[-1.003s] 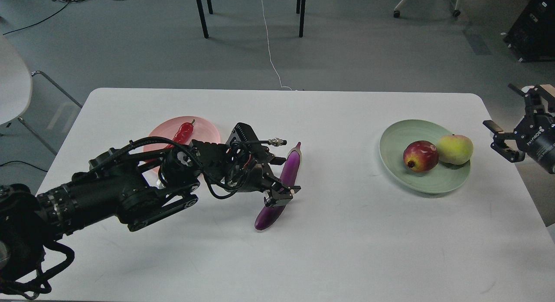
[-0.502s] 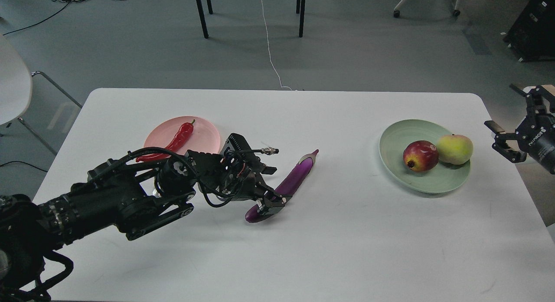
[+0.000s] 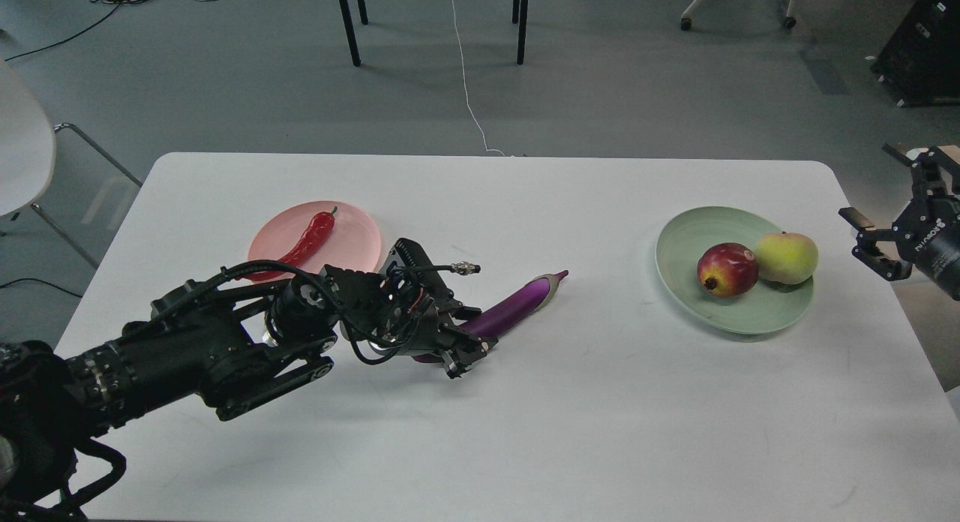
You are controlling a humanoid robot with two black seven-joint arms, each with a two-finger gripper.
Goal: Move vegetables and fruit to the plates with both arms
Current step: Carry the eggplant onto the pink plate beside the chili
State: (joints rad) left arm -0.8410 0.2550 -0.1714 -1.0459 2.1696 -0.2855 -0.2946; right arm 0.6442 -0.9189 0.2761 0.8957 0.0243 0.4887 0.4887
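Observation:
My left gripper (image 3: 466, 355) is shut on the lower end of the purple eggplant (image 3: 517, 306), which lies slanted over the table middle with its cap pointing right. The red chili pepper (image 3: 306, 239) lies on the pink plate (image 3: 354, 233), just behind my left arm. The dark-red pomegranate (image 3: 727, 269) and the yellow-green apple (image 3: 786, 257) sit side by side on the green plate (image 3: 690, 237) at the right. My right gripper (image 3: 871, 241) is open and empty, beyond the table's right edge.
The white table (image 3: 600, 432) has rounded corners. A white chair (image 3: 22, 154) stands off its left side. Black furniture legs (image 3: 349, 23) and a white cable (image 3: 466, 79) are on the floor behind. A black case (image 3: 926, 46) stands far right.
My left gripper has moved down and closed on the eggplant. The eggplant has swung clockwise, its cap now lower and further right. The right gripper has barely moved.

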